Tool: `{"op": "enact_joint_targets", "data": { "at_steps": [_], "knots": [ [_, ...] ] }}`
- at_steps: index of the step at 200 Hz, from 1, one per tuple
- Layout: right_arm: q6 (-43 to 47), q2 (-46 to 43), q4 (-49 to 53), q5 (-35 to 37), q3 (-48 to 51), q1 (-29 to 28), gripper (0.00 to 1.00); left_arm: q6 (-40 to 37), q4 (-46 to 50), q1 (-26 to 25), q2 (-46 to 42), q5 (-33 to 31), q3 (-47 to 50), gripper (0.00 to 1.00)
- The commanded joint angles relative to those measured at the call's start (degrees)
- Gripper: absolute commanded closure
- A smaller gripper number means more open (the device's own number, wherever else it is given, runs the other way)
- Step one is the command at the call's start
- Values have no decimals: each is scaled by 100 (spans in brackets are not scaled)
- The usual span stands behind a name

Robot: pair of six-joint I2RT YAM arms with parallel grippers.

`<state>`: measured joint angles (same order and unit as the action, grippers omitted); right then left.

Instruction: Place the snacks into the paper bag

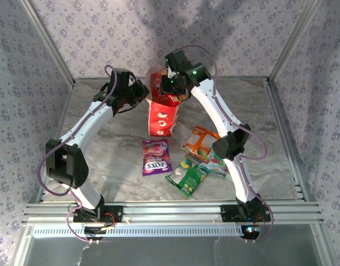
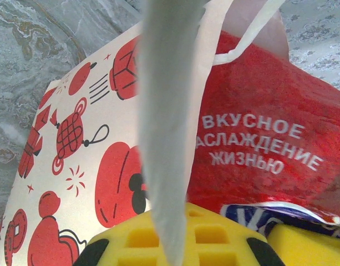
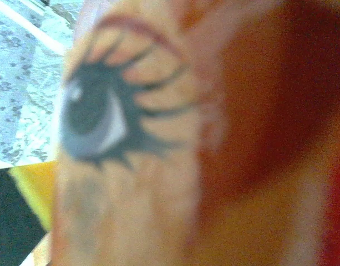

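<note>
Two grippers meet at the mouth of the paper bag (image 1: 160,119), which stands upright mid-table, toward the far edge. The red packet (image 1: 158,82) stands in the bag with its top sticking out.

Top view: gives the layout. Left gripper (image 1: 142,93) is at the bag's left rim, right gripper (image 1: 173,88) at the red packet over the opening.

Left wrist view: jaws fully closed on the bag rim, paper wall edge-on between the yellow pads (image 2: 214,238). White string handle (image 2: 253,33) hangs against the red packet.

Right wrist view: blurred close-up of a cartoon eye print, yellow pad at lower left. The right jaws are slightly parted; cannot tell whether they grip.

Four packets lie flat in the table's (image 1: 103,144) near half:
- purple packet (image 1: 156,157), near centre
- orange packet (image 1: 199,143), to its right
- teal packet (image 1: 216,164), just in front of the orange
- green packet (image 1: 186,177), nearest the near edge

Bare tabletop runs along the left edge and in the far-right corner.

Writing: "FOX'S" on the purple packet. White "ВКУСНОЕ НАСЛАЖДЕНИЕ ЖИЗНЬЮ" on the red packet.
</note>
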<state>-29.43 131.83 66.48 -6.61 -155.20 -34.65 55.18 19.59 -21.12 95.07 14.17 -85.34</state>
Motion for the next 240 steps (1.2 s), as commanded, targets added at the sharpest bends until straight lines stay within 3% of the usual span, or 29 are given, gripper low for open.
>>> {"op": "enact_joint_targets", "data": {
  "at_steps": [1, 21, 111, 240],
  "knots": [
    [-181, -81, -566, -538, -213, -84, 73, 64, 113, -82, 93, 255, 62, 96],
    [-212, -105, -643, -674, -212, -102, 68, 63, 115, -79, 91, 261, 70, 96],
    [388, -637, -215, -20, -156, -91, 71, 41, 158, -15, 17, 240, 78, 96],
    [1115, -1924, -226, 444, 1339, -164, 64, -342, 794, 110, 117, 142, -485, 95]
  ]
}}
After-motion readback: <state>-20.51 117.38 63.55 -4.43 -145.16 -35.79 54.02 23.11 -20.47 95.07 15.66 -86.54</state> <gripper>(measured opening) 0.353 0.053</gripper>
